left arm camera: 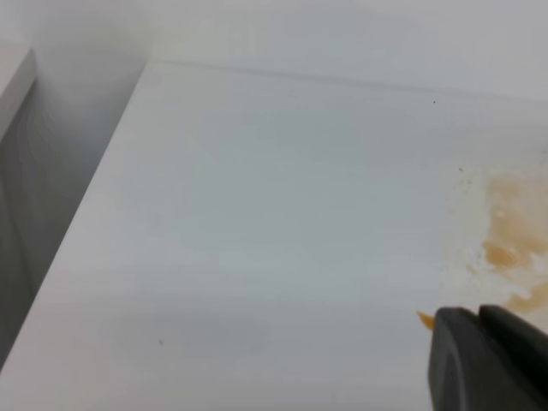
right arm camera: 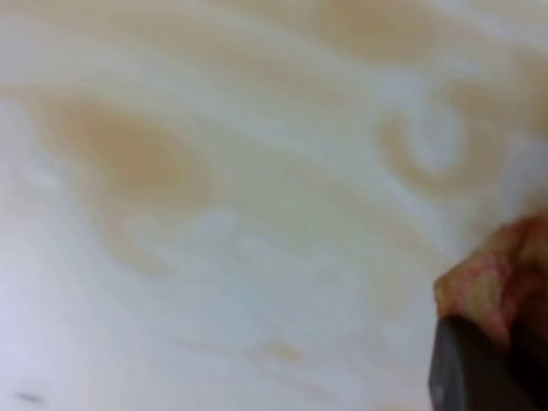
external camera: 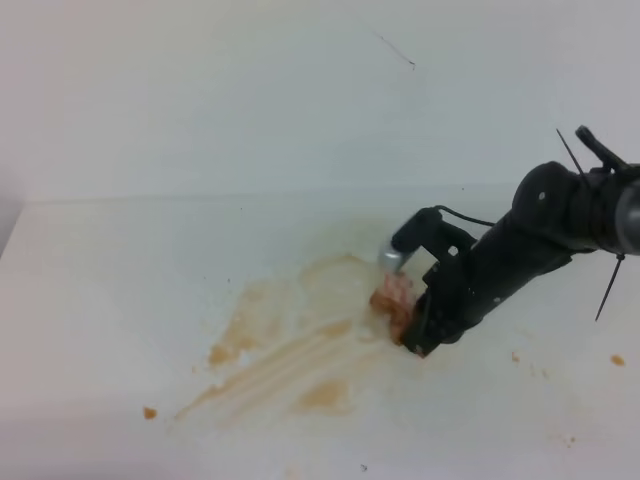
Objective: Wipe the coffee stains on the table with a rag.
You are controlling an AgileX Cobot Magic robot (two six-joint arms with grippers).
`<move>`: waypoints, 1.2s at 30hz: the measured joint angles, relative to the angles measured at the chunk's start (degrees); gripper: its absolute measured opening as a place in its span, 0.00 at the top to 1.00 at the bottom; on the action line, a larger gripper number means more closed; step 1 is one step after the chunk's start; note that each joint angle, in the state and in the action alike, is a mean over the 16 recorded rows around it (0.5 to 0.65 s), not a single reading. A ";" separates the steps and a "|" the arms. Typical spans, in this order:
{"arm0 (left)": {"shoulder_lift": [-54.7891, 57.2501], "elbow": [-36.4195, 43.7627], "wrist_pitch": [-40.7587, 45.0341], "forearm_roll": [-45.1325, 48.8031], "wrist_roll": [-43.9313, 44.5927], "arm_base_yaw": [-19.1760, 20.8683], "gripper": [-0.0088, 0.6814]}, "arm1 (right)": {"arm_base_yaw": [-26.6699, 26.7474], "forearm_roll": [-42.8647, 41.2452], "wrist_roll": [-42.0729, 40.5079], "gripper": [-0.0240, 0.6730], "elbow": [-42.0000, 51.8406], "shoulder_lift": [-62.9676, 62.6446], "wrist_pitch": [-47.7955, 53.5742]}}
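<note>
The coffee stains (external camera: 300, 350) spread as amber blotches and pale tan streaks over the middle of the white table (external camera: 120, 300). My right gripper (external camera: 408, 325) is shut on the rag (external camera: 393, 298), a pinkish wad blotched brown, pressed to the table at the stains' right edge. In the right wrist view the rag (right arm camera: 501, 278) sits at the lower right above a dark finger (right arm camera: 471, 368), with blurred stains (right arm camera: 137, 163) filling the view. The left wrist view shows bare table (left arm camera: 257, 214), the stains' edge (left arm camera: 514, 248) and both black fingers (left arm camera: 484, 360) of my left gripper.
Small brown specks lie apart from the main stains: one at the front left (external camera: 149, 412) and some on the right (external camera: 617, 360). The white wall (external camera: 300, 90) stands behind the table. The table's left edge (left arm camera: 81, 214) drops off in the left wrist view.
</note>
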 joint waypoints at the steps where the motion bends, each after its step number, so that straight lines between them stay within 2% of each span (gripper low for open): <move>1: 0.00 0.00 0.00 0.00 0.00 0.00 0.99 | -0.01 1.92 -1.58 0.92 -0.58 -0.44 1.73; 9: 0.00 0.00 0.00 0.00 0.00 0.00 0.99 | -0.21 12.63 -13.02 0.93 -3.18 -3.36 12.57; 13: 0.00 0.00 0.00 0.00 0.00 0.00 0.99 | -0.32 12.66 -14.82 0.93 -3.30 -3.36 14.42; 18: 0.00 0.00 0.00 0.00 0.00 0.00 0.99 | -0.44 9.12 -12.79 0.91 -3.27 -2.16 14.48; 22: 0.00 0.00 0.00 0.00 0.00 0.00 0.99 | -0.44 6.00 -9.73 0.83 -3.28 -1.64 13.70; 28: 0.00 0.00 0.00 0.00 0.00 0.00 0.99 | -0.31 3.22 -6.20 0.63 -3.35 -3.32 11.38; 33: 0.00 0.00 0.00 0.00 0.00 0.00 0.99 | 0.54 1.15 -5.03 0.47 -3.41 -4.98 8.95; 36: 0.00 0.00 0.00 0.00 0.00 0.00 0.99 | 1.66 -0.09 -5.16 0.42 -3.43 -5.13 7.34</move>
